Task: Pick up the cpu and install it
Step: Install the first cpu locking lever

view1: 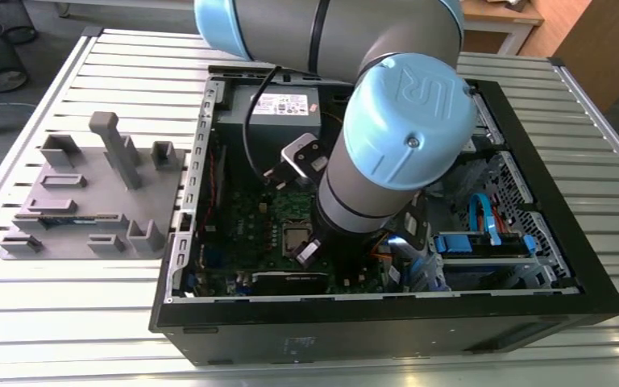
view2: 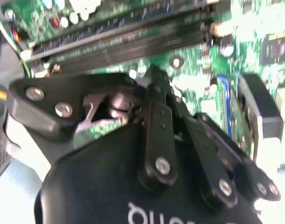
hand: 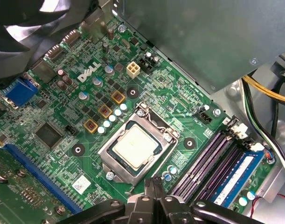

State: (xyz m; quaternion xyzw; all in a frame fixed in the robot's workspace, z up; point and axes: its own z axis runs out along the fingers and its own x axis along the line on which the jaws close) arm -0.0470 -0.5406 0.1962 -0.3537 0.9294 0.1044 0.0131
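One grey fixture block (view1: 84, 197) at the exterior view's left, on the slatted metal table (view1: 62, 306); just beside it, an open computer case (view1: 396, 318) lying on its side, with the power supply (view1: 283, 105) at its far end; over the middle of the case, the arm (view1: 390, 145), pointing down at the green motherboard (view1: 255, 222); at the exterior view's right, a drive cage with blue cables (view1: 487, 242). In the first wrist view, the gripper (hand: 154, 183) with fingertips pressed together, clasping nothing, poised just beside the silver socket frame (hand: 156, 125); inside that frame, the cpu (hand: 135, 147), flat, metal top up; beside the socket, purple memory slots (hand: 212, 158).
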